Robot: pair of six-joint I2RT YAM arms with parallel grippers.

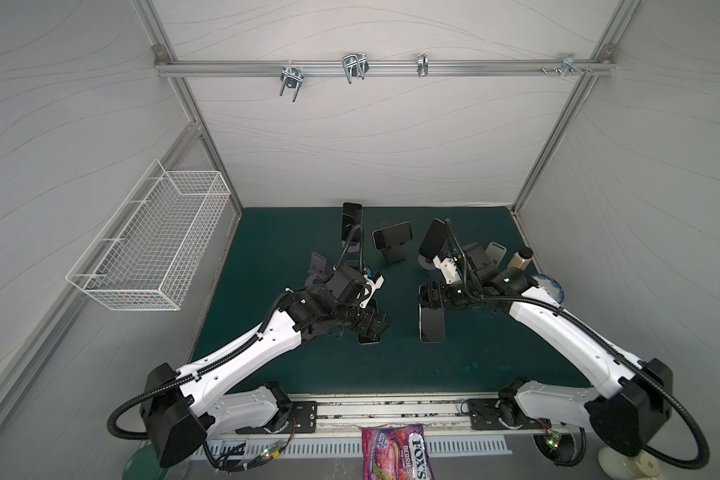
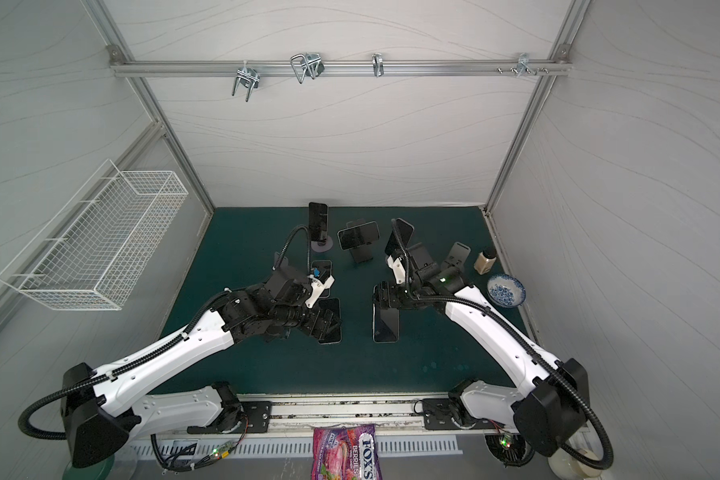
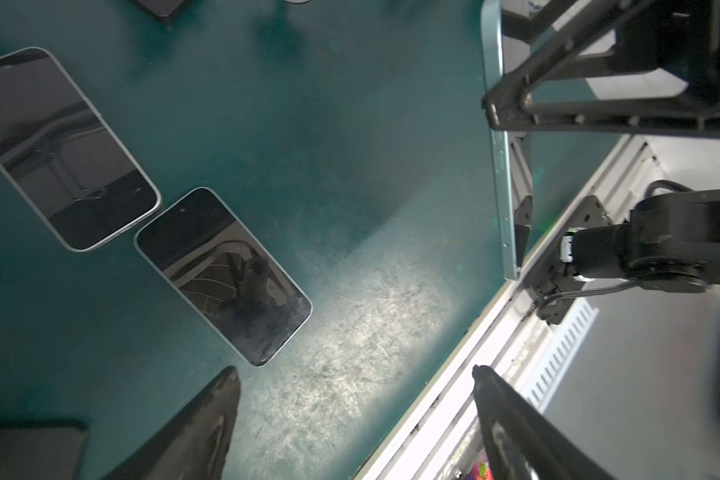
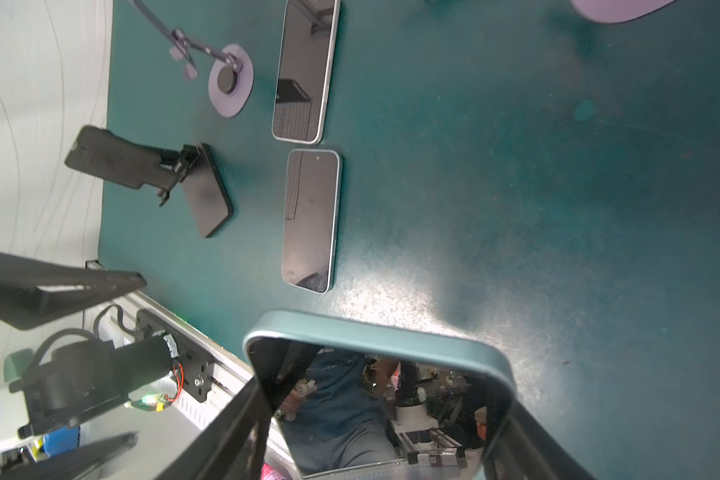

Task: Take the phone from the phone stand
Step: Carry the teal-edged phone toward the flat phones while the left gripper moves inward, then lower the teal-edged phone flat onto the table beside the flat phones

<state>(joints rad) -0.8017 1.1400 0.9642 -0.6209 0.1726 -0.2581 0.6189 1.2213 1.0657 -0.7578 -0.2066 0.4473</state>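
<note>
In both top views the right gripper [image 1: 429, 301] is clamped on the upper end of a teal-edged phone [image 1: 432, 328]. It holds the phone off every stand, over the middle of the bench [image 1: 267, 249] and a little toward the front edge. Whether the phone's lower end touches the bench cannot be told. The left gripper [image 1: 376, 326] hovers just beside it, above a flat phone [image 1: 369, 337] lying screen up. Toward the back edge three other phones are propped on stands: an upright phone [image 1: 352, 219], a sideways phone [image 1: 393, 235] and a tilted phone [image 1: 432, 239]. A bottle [image 1: 520, 259] and a patterned bowl [image 2: 506, 291] stand at the right edge. In the left wrist view the left gripper's fingers [image 3: 208, 424] are spread wide with only bare bench between them, and the held phone shows edge-on. In the right wrist view the phone sits between that gripper's fingers [image 4: 233, 419], its glass full of reflections. Beyond it the flat phone lies end to end with a second flat phone [image 4: 306, 70], near a lilac stand [image 4: 230, 81] and a black stand [image 4: 208, 195].
</note>
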